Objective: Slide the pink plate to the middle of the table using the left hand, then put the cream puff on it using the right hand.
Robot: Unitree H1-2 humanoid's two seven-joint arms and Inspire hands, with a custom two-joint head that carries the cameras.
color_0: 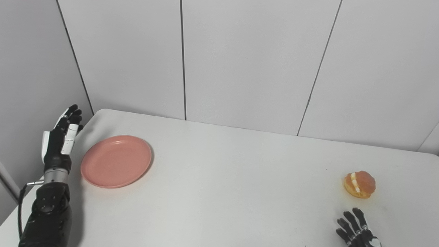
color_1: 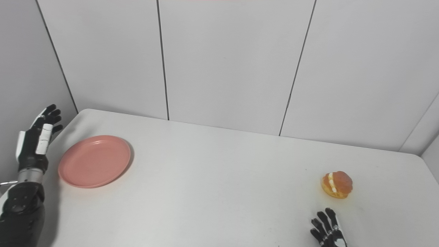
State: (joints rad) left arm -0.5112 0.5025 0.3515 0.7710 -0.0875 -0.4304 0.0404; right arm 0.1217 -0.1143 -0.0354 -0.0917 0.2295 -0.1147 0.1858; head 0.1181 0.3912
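White table (color_0: 219,178): a pink plate (color_0: 116,161) is set at its left side, well short of the middle, and a cream puff (color_0: 359,184) lies far to the right, apart from it. Left hand (color_0: 61,137): raised just beside the plate's left rim, fingers apart and empty; the rim is best pushed low and steadily rightward so the plate is slid, not tipped. Right hand (color_0: 356,229): fingers spread, empty, near the puff at the bottom edge.
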